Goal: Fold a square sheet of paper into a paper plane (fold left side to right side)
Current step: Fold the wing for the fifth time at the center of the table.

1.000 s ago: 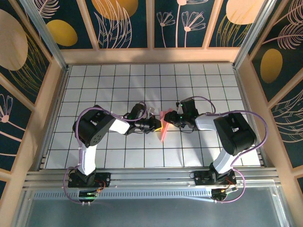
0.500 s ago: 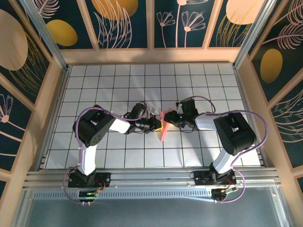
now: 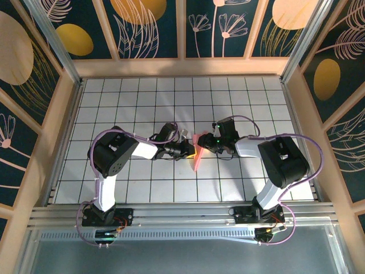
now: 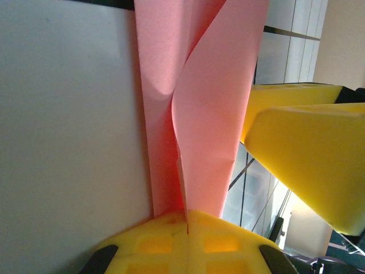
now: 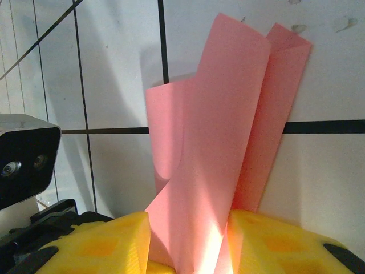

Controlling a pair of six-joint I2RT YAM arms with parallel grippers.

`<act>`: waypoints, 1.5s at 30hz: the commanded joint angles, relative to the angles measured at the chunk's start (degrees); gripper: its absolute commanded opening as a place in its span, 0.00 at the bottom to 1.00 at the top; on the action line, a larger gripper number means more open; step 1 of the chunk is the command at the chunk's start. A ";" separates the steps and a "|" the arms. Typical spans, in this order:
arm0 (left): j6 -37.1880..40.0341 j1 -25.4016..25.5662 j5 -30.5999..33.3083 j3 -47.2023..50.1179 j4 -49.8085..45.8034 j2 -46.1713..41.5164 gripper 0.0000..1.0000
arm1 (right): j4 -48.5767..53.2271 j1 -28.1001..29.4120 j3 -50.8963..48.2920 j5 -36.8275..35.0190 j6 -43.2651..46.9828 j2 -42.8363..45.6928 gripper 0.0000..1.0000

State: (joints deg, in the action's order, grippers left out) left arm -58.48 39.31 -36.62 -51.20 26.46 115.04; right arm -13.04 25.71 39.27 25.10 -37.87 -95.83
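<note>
Salmon-pink paper (image 5: 217,114) bows loose, so we should line its edges up before pressing the crease. It sits mid-table, long axis running from far edge to near edge, narrow end nearward. Our left end effector (image 4: 187,220) pinches it shut. The right end effector (image 5: 188,240) straddles the layers narrowly, and we cannot tell whether it grips.

Folded paper plane (image 4: 208,108) pinched in left hand (image 4: 187,224).
</note>
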 commanded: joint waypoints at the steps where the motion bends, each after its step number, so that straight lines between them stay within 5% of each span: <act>1: 2.25 -0.11 5.87 -0.18 -5.45 3.86 0.02 | 0.60 0.18 -0.26 -1.20 0.12 1.93 0.41; 14: 2.40 -0.11 6.65 -0.63 -6.43 4.17 0.01 | 6.89 -2.10 -0.67 -3.46 2.87 8.22 0.39; 25: 2.41 -0.13 6.74 -0.85 -6.79 4.46 0.00 | 5.83 0.06 4.17 0.08 3.41 1.91 0.01; 45: 2.32 -0.11 6.94 -1.35 -7.77 5.08 0.00 | 6.04 0.77 3.72 -1.72 3.24 -2.86 0.00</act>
State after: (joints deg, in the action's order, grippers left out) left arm -58.08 39.31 -36.93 -52.56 23.73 115.31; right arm -7.38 26.04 43.24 24.34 -34.85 -97.69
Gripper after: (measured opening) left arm 0.044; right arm 0.047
